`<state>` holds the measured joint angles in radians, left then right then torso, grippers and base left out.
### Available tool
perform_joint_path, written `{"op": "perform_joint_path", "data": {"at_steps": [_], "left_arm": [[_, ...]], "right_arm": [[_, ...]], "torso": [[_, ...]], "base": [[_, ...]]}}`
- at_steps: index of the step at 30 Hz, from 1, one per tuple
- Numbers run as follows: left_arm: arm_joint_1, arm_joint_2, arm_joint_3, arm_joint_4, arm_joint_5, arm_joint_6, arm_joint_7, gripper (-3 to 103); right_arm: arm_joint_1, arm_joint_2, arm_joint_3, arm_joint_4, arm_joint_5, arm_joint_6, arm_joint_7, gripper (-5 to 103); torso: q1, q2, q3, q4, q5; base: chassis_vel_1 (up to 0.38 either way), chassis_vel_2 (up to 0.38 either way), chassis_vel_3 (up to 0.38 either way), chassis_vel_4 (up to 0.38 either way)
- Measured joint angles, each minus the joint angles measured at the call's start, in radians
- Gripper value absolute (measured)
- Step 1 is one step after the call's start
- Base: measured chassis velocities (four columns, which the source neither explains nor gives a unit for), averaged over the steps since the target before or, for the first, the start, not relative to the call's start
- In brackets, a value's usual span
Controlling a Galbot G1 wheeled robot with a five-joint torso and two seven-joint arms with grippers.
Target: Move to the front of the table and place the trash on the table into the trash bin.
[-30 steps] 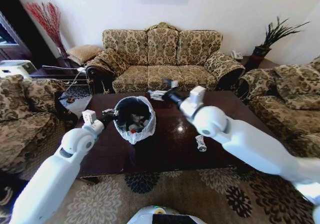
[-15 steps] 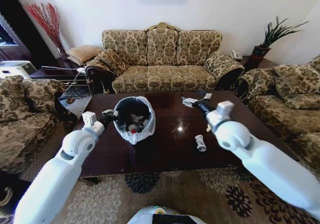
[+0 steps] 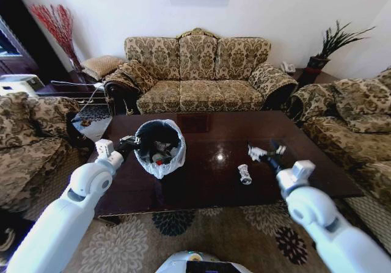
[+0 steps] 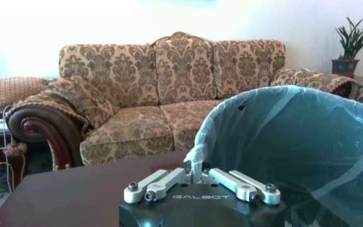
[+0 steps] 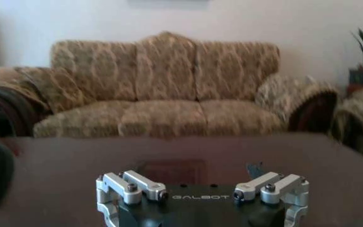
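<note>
Our left pincer (image 3: 129, 142) is clenched on the trash bin (image 3: 160, 147) liner's rim on the table (image 3: 201, 181). Our right pincer (image 3: 264, 152), fingers spread, hovers just beside a clear bottle (image 3: 244, 174).

bright daylight; glare on table (image 3: 221, 157) | edges bowed | right wrist view soft

Floral sofa (image 3: 197, 71), white wall (image 3: 269, 7), patterned rug (image 3: 232, 236).
</note>
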<state>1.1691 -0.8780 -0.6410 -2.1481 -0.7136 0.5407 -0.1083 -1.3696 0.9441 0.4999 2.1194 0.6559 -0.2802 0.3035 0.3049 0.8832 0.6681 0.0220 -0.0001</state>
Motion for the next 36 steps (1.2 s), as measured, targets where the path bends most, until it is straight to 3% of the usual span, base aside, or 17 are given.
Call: {"op": "perform_joint_path", "data": {"at_steps": [7, 14, 29, 36], "left_arm": [[0.031, -0.001, -0.011, -0.027, 0.002, -0.002, 0.003, 1], [0.034, -0.008, -0.012, -0.027, 0.005, -0.007, 0.003, 1], [0.011, -0.001, -0.008, 0.012, 0.002, -0.010, 0.013, 1], [0.002, 0.000, -0.001, 0.018, 0.000, -0.012, 0.017, 1]], "right_arm": [[0.010, 0.089, -0.032, -0.114, -0.004, -0.015, -0.032, 100], [0.037, 0.162, -0.097, -0.280, -0.087, 0.036, -0.047, 100], [0.085, 0.216, -0.177, -0.376, -0.104, 0.059, -0.039, 103], [0.084, 0.216, -0.175, -0.374, -0.120, 0.053, -0.012, 95]], "torso": [[0.000, 0.000, 0.000, -0.0001, -0.0002], [0.000, 0.000, 0.000, -0.0002, 0.0001], [0.000, 0.000, 0.000, -0.0001, -0.0001], [0.000, 0.000, 0.000, -0.0002, 0.0001]], "base": [[0.000, 0.000, 0.000, 0.000], [0.000, 0.000, 0.000, 0.000], [0.000, 0.000, 0.000, 0.000], [0.000, 0.000, 0.000, 0.000]]}}
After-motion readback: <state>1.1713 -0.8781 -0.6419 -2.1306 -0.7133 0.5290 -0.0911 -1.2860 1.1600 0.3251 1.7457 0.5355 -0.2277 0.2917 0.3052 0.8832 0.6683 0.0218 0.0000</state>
